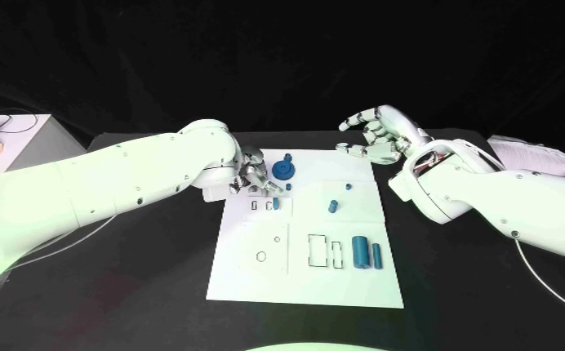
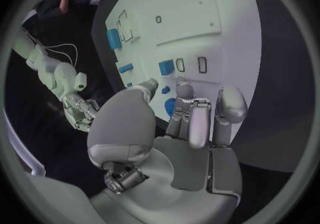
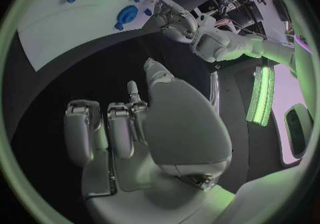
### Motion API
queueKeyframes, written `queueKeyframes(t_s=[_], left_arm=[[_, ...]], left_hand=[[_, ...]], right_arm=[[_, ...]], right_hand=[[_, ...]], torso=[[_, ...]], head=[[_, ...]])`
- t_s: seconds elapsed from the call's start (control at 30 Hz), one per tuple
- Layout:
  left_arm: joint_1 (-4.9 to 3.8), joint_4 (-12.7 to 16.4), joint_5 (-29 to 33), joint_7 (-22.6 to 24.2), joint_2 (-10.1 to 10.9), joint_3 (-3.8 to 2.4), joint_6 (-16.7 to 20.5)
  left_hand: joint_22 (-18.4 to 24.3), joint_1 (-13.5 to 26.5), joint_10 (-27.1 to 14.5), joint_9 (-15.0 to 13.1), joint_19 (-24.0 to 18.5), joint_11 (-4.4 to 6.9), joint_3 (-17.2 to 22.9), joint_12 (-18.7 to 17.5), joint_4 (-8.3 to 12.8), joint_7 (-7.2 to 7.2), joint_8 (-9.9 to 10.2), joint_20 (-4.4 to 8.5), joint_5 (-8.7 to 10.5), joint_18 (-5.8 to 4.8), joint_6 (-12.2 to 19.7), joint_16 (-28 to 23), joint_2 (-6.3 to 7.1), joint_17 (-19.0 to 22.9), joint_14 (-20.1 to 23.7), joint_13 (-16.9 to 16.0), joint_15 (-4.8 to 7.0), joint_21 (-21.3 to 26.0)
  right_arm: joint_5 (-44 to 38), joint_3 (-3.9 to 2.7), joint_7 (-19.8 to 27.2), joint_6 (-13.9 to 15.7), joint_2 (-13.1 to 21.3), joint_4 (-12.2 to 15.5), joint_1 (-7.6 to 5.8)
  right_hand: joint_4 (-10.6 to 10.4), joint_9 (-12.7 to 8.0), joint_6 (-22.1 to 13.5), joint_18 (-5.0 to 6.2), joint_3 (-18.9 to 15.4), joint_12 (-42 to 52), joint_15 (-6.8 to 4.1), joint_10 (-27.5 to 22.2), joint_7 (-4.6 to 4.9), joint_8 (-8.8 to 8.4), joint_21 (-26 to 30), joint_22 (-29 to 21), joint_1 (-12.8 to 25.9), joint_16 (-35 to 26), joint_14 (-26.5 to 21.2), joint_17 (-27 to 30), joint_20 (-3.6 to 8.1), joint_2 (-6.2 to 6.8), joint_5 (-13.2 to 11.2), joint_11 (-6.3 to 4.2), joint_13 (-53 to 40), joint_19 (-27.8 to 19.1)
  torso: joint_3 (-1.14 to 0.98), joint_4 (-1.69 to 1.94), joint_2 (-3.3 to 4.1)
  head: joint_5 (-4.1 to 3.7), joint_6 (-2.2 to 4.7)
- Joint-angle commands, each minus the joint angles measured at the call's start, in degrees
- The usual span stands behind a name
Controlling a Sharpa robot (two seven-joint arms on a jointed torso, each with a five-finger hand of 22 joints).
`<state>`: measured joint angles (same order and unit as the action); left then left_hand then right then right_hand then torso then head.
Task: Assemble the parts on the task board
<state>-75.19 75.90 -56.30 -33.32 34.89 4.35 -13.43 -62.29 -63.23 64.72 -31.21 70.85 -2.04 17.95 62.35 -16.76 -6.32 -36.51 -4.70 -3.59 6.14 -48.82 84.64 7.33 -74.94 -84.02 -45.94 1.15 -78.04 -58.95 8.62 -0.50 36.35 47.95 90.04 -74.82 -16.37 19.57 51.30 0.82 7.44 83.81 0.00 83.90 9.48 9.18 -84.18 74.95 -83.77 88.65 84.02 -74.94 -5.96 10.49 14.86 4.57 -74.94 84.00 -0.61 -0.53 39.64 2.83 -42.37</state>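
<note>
The white task board lies in the middle of the table. A round blue part stands near its far left corner, also seen from the wrists. My left hand hovers right beside it over the board's left edge, fingers drawn close together, nothing held. Small blue pieces lie mid-board, and two blue cylinders lie nearer me on the right. My right hand hangs raised beyond the board's far right corner, fingers loosely curled and apart, empty.
Outlined slots and small holes mark the board's near half. A white box stands at the table's far left, and a pale object sits at the far right. Black tabletop surrounds the board.
</note>
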Motion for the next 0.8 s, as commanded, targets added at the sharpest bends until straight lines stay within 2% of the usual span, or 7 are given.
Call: queueKeyframes(t_s=[0.03,0.37,0.8], left_arm=[[-0.17,-0.4,-1.7,-1.0,-0.6,0.08,-3.2],[-0.16,-0.6,-1.0,-1.1,-1.6,0.33,-3.9],[-0.12,-0.7,-0.3,-1.0,-2.3,0.91,-4.3]], left_hand=[[0.0,0.6,-0.2,-0.2,0.4,0.16,-0.4,0.1,0.0,0.34,-0.4,-0.05,0.0,-0.26,0.3,0.2,-0.13,-1.8,-0.9,0.1,0.33,-0.3],[-0.1,0.8,-0.3,-0.7,0.4,0.19,-0.6,0.1,0.0,0.41,-0.7,-0.03,0.0,-0.28,0.3,0.2,-0.45,-2.0,-0.9,0.2,0.34,-0.4],[0.1,0.3,-0.7,-1.3,0.3,0.25,-0.6,-0.1,0.1,0.48,-1.0,-0.02,-0.04,-0.25,0.5,0.2,-0.66,-2.1,-0.9,0.6,0.39,-0.3]], right_arm=[[0.0,-0.03,-0.7,0.0,-0.1,0.0,-0.02],[0.0,-0.03,-1.1,-0.1,-0.3,-0.3,-0.03],[-0.1,-0.02,-1.5,-0.4,-0.6,-0.6,-0.02]], right_hand=[[-0.2,-0.1,0.2,0.76,0.0,-0.4,0.46,-0.3,0.12,-0.25,0.3,10.7,0.6,-0.1,4.9,-10.8,-0.34,0.09,0.4,0.21,-8.8,3.0],[-0.1,-0.1,0.1,0.8,0.0,-0.4,0.46,-0.3,0.14,-0.3,0.4,10.6,0.7,-0.1,4.9,-10.7,-0.35,0.06,0.5,0.22,-8.7,3.0],[-0.1,-0.1,0.1,0.8,0.0,-0.4,0.46,-0.3,0.14,-0.3,0.4,10.6,0.7,-0.1,4.9,-10.7,-0.35,0.06,0.5,0.22,-8.7,3.0]], torso=[[0.06,-0.02,0.02],[0.11,0.1,-0.04],[0.07,0.03,0.0]], head=[[-0.05,-0.21],[-0.53,-0.61],[-0.54,-0.92]])
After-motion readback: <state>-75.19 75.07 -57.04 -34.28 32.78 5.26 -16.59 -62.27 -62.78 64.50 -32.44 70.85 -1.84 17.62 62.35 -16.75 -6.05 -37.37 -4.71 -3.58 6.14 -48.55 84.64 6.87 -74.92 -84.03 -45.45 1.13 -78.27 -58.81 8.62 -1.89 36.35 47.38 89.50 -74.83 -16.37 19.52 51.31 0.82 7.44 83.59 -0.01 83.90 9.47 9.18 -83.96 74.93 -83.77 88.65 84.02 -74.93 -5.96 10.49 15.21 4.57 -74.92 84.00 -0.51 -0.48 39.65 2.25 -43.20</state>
